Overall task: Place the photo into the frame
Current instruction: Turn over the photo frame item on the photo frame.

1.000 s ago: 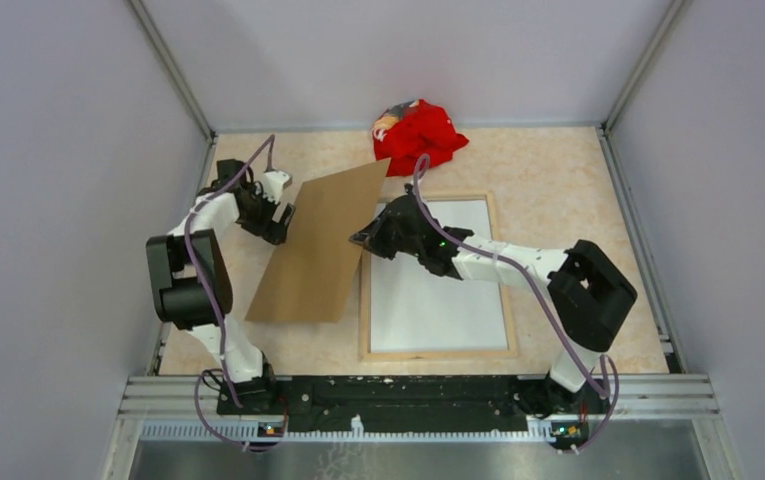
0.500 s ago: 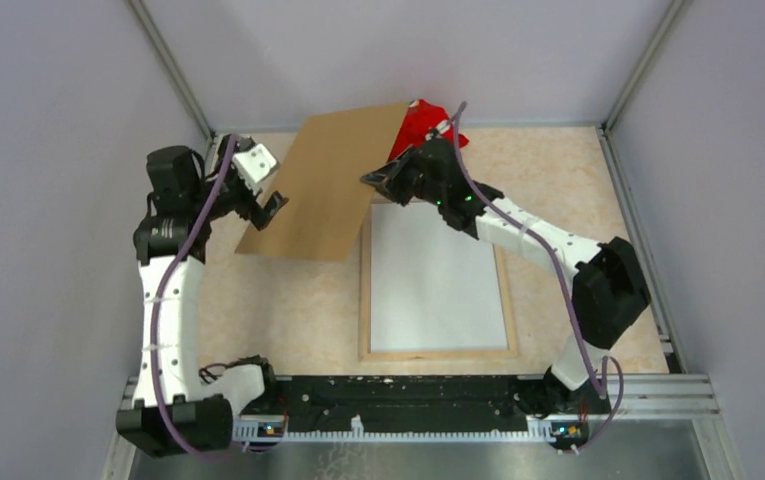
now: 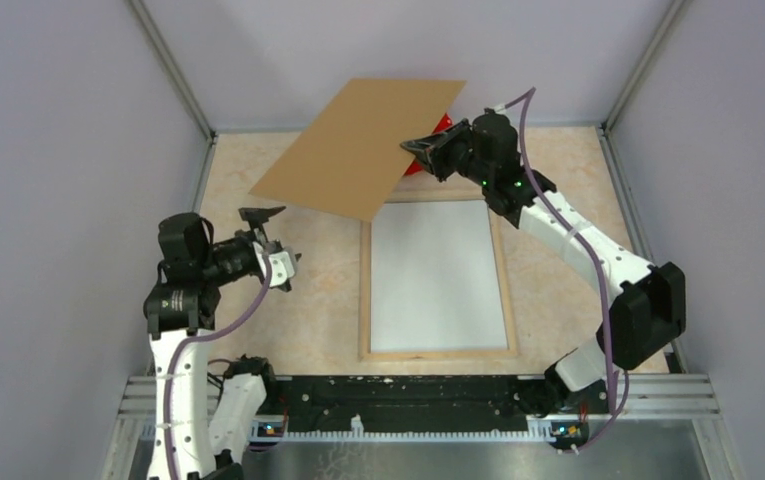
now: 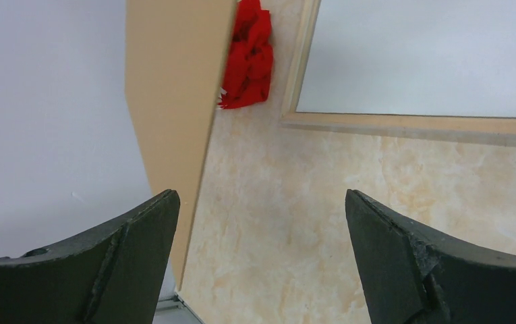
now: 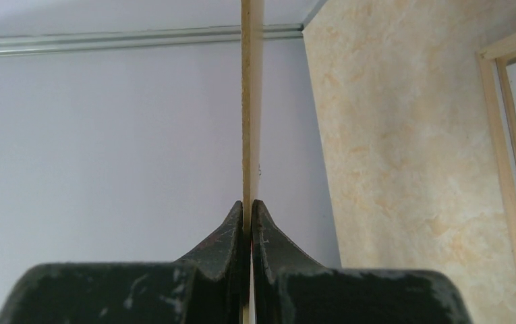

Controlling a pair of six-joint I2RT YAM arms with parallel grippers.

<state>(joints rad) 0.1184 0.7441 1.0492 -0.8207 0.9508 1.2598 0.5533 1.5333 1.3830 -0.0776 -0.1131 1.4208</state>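
Observation:
The frame (image 3: 438, 353) lies flat mid-table with its pale wood back edges up, also seen in the left wrist view (image 4: 403, 125). A plain white surface (image 3: 436, 270) fills its opening; I cannot tell whether this is the photo's back. The brown backing board (image 3: 363, 145) hangs tilted in the air over the back left of the table. My right gripper (image 3: 420, 148) is shut on its right edge, and in the right wrist view the board (image 5: 247, 101) runs edge-on between the pinched fingers (image 5: 249, 206). My left gripper (image 3: 283, 237) is open over bare table (image 4: 262, 202), near left of the board.
A red cloth (image 4: 248, 61) lies at the back of the table behind the frame, mostly hidden by the board in the top view. Lilac walls close in the left, right and back sides. Marbled table surface (image 3: 303, 310) shows left of the frame.
The right gripper has raised the board off the table and carried it up and toward the back. The left arm has drawn away from the board's left edge and risen.

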